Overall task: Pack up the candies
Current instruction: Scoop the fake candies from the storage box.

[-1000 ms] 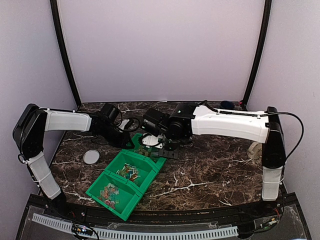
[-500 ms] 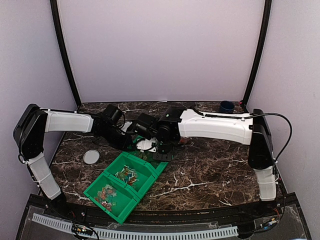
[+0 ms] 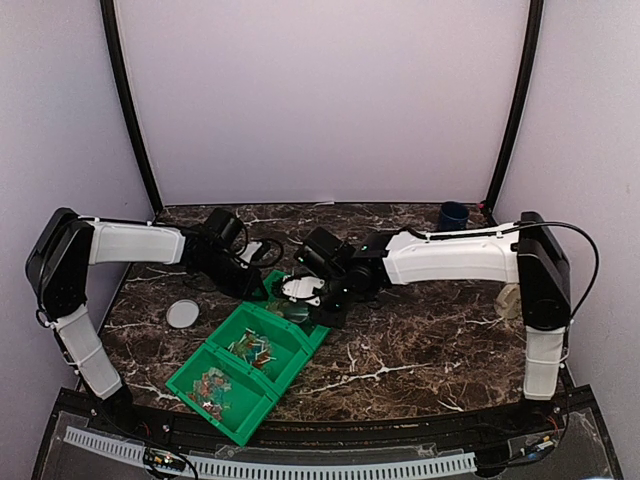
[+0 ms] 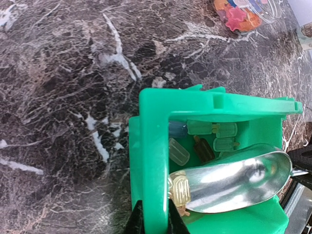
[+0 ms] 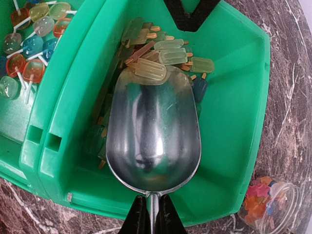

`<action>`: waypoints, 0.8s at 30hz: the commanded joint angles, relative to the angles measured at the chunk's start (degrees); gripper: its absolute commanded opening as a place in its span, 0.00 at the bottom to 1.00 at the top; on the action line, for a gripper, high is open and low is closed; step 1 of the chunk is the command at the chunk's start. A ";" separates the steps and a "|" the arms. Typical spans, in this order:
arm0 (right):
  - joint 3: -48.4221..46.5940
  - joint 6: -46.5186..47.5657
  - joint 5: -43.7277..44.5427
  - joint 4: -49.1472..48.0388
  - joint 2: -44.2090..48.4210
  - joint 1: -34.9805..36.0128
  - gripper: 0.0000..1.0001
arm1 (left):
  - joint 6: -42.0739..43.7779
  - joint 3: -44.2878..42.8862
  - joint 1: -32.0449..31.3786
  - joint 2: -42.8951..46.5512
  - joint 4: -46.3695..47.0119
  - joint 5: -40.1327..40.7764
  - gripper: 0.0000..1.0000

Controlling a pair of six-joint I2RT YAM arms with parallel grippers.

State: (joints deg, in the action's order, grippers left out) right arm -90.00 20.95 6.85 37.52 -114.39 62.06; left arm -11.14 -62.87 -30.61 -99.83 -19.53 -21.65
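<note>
Only wrist views show us: right tool (image 5: 151, 214) clamps metal scoop (image 5: 153, 131) amid candies (image 5: 168, 57); left tool (image 4: 155, 220) pinches green bin (image 4: 152, 156) wall.

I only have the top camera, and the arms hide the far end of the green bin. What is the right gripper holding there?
Observer: The right gripper is shut on the handle of a metal scoop, its bowl inside the green bin's end compartment.
Operator: Anything scooped?
Observer: One pale popsicle-shaped candy rests at the front lip; the bowl is otherwise bare.
Operator: And the other arm?
Observer: The left gripper is shut on that compartment's wall.
</note>
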 commanded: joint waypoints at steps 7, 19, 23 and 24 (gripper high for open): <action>13.11 -2.40 -10.39 -19.19 0.27 -1.24 0.00 | -2.11 -1.99 -0.32 4.81 3.01 -8.04 0.00; 20.72 6.50 -5.47 -23.27 7.03 -1.28 0.00 | -1.48 -2.03 -0.32 4.84 2.39 -7.03 0.00; 23.52 8.61 -6.98 -26.51 9.80 -2.44 0.00 | -1.52 -1.99 -0.33 4.82 2.56 -7.32 0.00; 23.55 8.43 -8.43 -27.08 10.14 -3.00 0.00 | -1.58 -1.99 -0.33 4.74 2.63 -7.42 0.00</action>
State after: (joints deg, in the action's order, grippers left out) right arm -68.60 26.39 1.85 11.64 -106.06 60.14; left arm -10.63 -62.87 -30.85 -99.31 -19.99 -20.86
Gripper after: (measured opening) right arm 0.084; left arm 0.106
